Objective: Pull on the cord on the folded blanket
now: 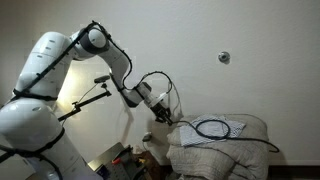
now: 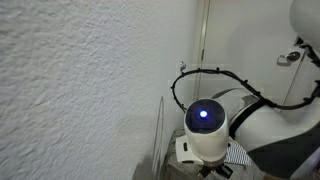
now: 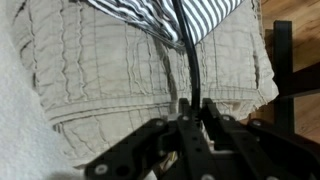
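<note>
Looking through the wrist view, I see the gripper (image 3: 194, 104) clamped on the cord (image 3: 186, 50). The thin black line comes down from the far edge of the picture and disappears between the two dark fingers (image 3: 209, 108), which are pinched almost together around it. Under the cord lies the folded blanket (image 3: 110, 70), beige and quilted, with stitched ridges running across it. At its far end a striped patch (image 3: 215, 14) in black and white sits on top, and the cord crosses that patch before it reaches my fingers. To the right of the blanket a strip of brown floor (image 3: 296, 30) shows.

In an exterior view the white arm (image 1: 60, 70) reaches in from the left, and the gripper (image 1: 164, 116) sits low at the left edge of the folded blanket (image 1: 240, 152). The cord (image 1: 212, 127) lies in an oval loop on top of the pile, right of the gripper, with one end trailing off toward the right side. A pale wall (image 1: 260, 40) stands behind.

In an exterior view I see an arm joint with a blue light (image 2: 205, 114), a black arm cable (image 2: 215, 72) looped above it, and a rough white wall on the left. I can see just part of the gripper there, at the bottom edge.
</note>
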`<control>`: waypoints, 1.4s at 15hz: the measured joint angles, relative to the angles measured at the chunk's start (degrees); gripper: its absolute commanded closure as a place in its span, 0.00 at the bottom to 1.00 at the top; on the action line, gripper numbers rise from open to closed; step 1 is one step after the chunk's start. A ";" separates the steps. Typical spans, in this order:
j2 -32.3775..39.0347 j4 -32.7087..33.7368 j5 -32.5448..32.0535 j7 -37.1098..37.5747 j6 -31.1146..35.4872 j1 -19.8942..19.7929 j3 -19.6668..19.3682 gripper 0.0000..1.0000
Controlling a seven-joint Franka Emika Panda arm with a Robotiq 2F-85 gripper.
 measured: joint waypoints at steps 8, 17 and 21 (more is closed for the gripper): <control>-10.22 -8.89 -1.18 11.14 0.25 -1.00 -1.88 0.89; -10.18 -11.83 -0.26 12.74 1.14 -2.65 -1.33 0.89; -8.51 -9.38 2.63 8.16 0.02 -0.73 2.46 0.89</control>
